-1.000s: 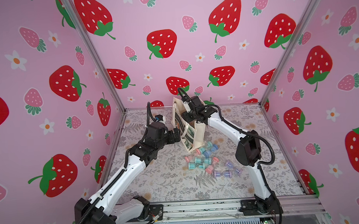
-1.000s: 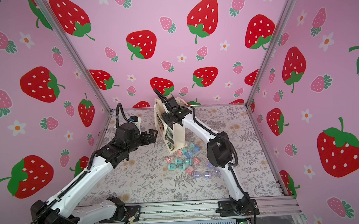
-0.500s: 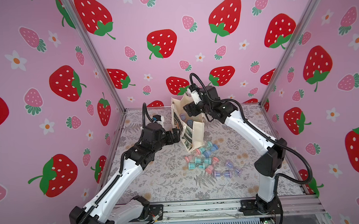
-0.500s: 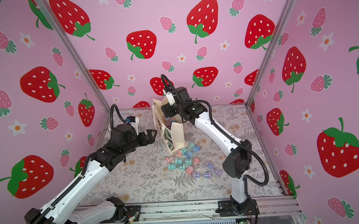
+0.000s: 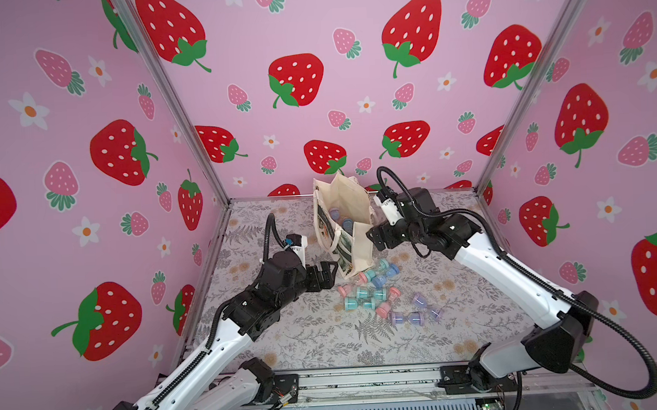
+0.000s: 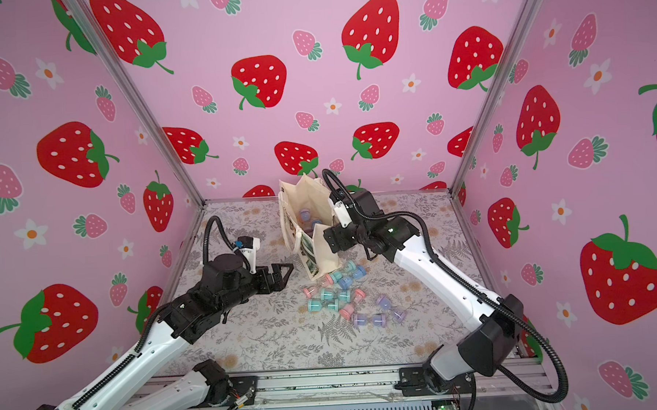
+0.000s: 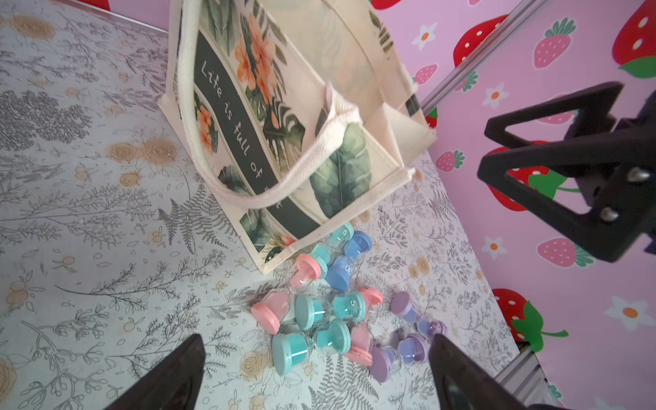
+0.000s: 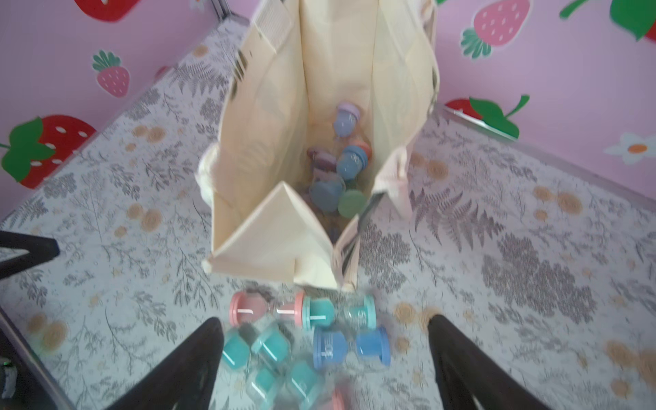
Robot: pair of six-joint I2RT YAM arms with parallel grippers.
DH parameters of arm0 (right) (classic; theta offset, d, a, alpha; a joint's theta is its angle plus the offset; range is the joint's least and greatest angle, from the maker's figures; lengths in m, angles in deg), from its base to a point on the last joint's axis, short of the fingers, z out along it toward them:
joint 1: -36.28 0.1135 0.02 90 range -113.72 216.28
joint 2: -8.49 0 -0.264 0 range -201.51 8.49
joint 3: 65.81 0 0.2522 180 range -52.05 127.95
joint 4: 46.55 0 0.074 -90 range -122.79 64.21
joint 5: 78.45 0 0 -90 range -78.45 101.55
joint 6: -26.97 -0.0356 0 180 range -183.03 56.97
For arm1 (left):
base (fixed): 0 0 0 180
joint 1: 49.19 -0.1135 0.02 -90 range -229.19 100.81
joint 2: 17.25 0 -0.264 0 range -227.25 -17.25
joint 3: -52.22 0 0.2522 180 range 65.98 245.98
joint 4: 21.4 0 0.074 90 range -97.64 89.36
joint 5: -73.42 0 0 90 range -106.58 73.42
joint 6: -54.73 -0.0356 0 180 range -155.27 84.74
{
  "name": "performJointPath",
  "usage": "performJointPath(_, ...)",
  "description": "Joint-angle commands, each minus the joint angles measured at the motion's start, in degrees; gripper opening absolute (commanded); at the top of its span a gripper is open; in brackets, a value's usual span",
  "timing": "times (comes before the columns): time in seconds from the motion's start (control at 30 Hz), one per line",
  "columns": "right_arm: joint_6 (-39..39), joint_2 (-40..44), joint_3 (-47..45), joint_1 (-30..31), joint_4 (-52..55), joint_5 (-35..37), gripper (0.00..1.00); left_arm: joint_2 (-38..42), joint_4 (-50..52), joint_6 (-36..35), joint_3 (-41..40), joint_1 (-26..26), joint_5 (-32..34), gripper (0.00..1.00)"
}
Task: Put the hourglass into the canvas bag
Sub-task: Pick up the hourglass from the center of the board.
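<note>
The canvas bag (image 5: 353, 246) (image 6: 321, 252) stands upright at the back of the table, mouth open. It shows its leaf print and dark lettered band in the left wrist view (image 7: 284, 124). Several hourglasses (image 8: 349, 163) lie inside it. More hourglasses (image 5: 376, 295) (image 6: 342, 296) (image 7: 319, 312), in pink, teal, blue and purple, lie in a pile in front of the bag. My right gripper (image 5: 374, 239) (image 8: 324, 321) hangs open and holds nothing, just right of the bag and above the pile. My left gripper (image 5: 328, 274) (image 7: 316, 342) is open and holds nothing, left of the bag's base.
The table (image 5: 286, 329) has a grey fern-print cover and pink strawberry walls on three sides. A metal rail (image 5: 365, 379) with both arm bases runs along the front. Both fingers (image 7: 532, 167) of the right gripper show in the left wrist view.
My right gripper has lifted out of the bag's mouth, swung to the bag's right side and opened wider. The left arm has drawn back a little from the bag.
</note>
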Motion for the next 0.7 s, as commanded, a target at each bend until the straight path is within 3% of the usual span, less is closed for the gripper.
performJointPath(0.0,-2.0,3.4,-6.5,1.3,5.7,2.5,0.91,1.5,0.9,1.2,-2.0,2.2,2.7,0.99)
performJointPath(0.43,-5.9,7.3,-24.8,8.6,8.9,2.1,0.90,3.7,-0.8,3.5,-10.0,11.1,7.4,0.99)
performJointPath(0.67,-10.7,8.1,-31.8,9.8,7.8,0.0,0.90,2.4,-1.8,4.0,-11.9,13.0,8.0,0.99)
